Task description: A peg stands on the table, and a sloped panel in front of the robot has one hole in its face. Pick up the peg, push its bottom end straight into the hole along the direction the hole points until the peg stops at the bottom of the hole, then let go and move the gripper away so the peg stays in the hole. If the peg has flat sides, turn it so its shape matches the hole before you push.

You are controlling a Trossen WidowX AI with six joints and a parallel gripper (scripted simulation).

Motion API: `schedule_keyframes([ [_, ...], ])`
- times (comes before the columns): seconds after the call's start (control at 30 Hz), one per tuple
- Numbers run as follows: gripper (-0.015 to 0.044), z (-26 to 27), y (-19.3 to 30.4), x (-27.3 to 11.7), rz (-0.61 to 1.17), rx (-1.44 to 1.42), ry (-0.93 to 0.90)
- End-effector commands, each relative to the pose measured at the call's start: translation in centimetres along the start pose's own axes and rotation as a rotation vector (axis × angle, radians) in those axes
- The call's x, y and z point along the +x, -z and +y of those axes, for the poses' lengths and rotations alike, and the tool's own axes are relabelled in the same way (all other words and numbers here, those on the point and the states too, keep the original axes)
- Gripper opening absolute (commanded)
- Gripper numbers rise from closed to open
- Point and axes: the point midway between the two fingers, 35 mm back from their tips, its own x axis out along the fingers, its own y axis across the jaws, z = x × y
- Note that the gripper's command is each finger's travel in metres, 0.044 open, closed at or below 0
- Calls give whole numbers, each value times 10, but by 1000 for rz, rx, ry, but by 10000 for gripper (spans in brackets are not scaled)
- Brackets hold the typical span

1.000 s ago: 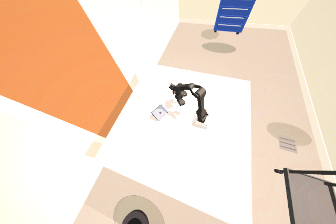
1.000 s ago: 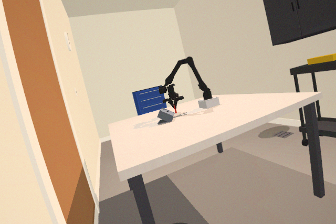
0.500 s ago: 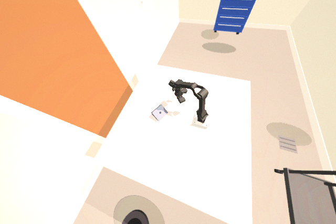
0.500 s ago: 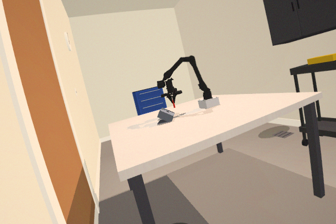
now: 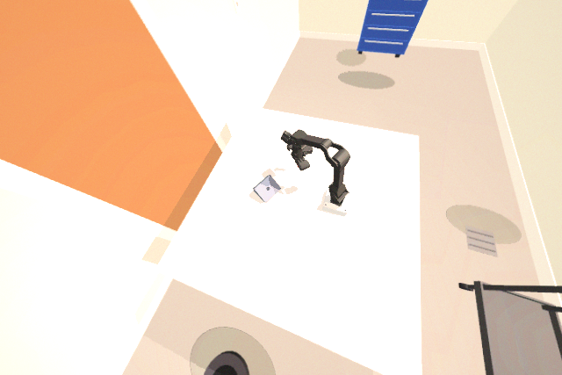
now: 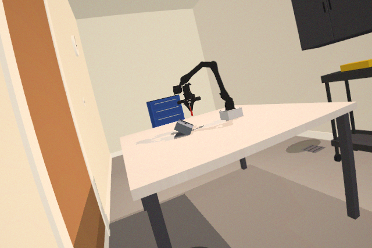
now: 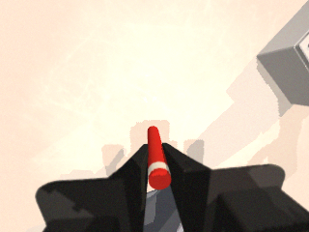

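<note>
The red round peg [image 6: 191,112] [image 7: 154,149] has a pale band near its top end. My gripper [image 6: 190,107] is shut on the peg's upper part and holds it roughly upright, its lower end clear of the table. In the top view the peg and fingertips are hidden by the arm. The grey sloped panel block [image 5: 261,191] [image 6: 183,128] [image 7: 285,72] stands on the table, apart from the peg. Its hole [image 5: 268,188] shows as a small dark spot in the face in the top view. In the wrist view only part of the block shows, at upper right.
The arm's pale base block [image 5: 335,209] [image 6: 231,114] stands on the table [image 5: 290,262] [image 6: 180,155]. The arm arches from it over to the gripper. A blue drawer cabinet [image 5: 395,12] [image 6: 164,112] stands beyond the table. A dark cart [image 6: 350,77] is off to the right.
</note>
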Motion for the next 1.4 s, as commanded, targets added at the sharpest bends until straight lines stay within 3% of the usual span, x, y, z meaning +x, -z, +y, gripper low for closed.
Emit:
schedule_keyframes([
  [0.0,0,-1,5,-1,-10,-9,-12],
  [1.37,0,-15,52,-7,-51,-93,-131],
])
